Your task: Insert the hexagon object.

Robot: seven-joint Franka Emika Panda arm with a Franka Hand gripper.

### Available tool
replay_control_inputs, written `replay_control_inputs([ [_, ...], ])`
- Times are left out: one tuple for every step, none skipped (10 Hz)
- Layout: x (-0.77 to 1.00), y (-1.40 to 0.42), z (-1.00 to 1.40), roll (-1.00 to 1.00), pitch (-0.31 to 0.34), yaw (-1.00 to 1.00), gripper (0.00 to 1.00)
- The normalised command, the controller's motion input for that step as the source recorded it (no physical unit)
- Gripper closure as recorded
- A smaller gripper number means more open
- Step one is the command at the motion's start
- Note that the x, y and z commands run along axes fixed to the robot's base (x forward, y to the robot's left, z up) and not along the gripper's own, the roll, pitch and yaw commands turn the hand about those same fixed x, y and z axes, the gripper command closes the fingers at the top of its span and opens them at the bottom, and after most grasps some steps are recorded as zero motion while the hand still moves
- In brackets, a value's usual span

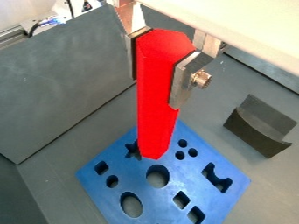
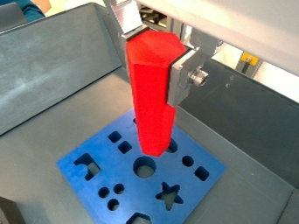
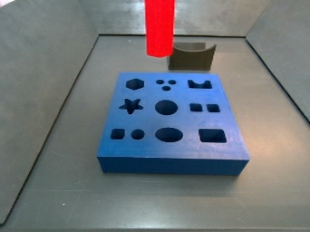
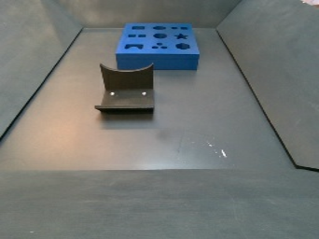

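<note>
Clearly the gripper is clamped on the hexagon object, its silver fingers pressed flat against the upper sides of the bright red rod in both wrist views. The rod hangs upright, point down, above the blue block, which lies flat on the grey table. In a wrist view the rod's lower end sits over the area near a round hole, though whether it touches the block's surface is hard to judge from that angle. In a side view the rod appears above and behind the block, its lower end clear of the block's top face, and the gripper itself is cut off by the frame's upper edge.

The block carries many cut-outs: a star, a hexagon, circles and squares. Behind the block in that side view stands the dark fixture; in a side view from the opposite end, the fixture is nearer the camera and the block lies beyond it, just apart from it. Neither rod nor gripper shows there.
</note>
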Motion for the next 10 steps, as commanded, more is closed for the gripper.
replay_control_inputs([
  [0.0, 0.12, -0.09, 0.0, 0.02, 0.03, 1.0],
  [-0.13, 0.17, -0.43, 0.28, 0.0, 0.0, 1.0],
  [-0.32, 0.23, -0.67, 0.35, -0.051, 0.0, 1.0],
  [-0.33, 0.24, -0.68, 0.35, -0.08, 0.04, 1.0],
  [-0.31, 0.25, -0.69, 0.33, -0.117, 0.06, 1.0],
  [-0.34, 0.26, -0.75, 0.28, -0.13, 0.05, 1.0],
  [-0.29, 0.26, -0.76, 0.1, -0.237, 0.05, 1.0],
  [-0.38, 0.42, -0.78, 0.0, -0.209, 0.0, 1.0],
  [-0.36, 0.52, -0.65, -0.07, -0.217, 0.0, 1.0],
  [-0.07, 0.52, -0.51, -0.11, -0.134, 0.01, 1.0],
])
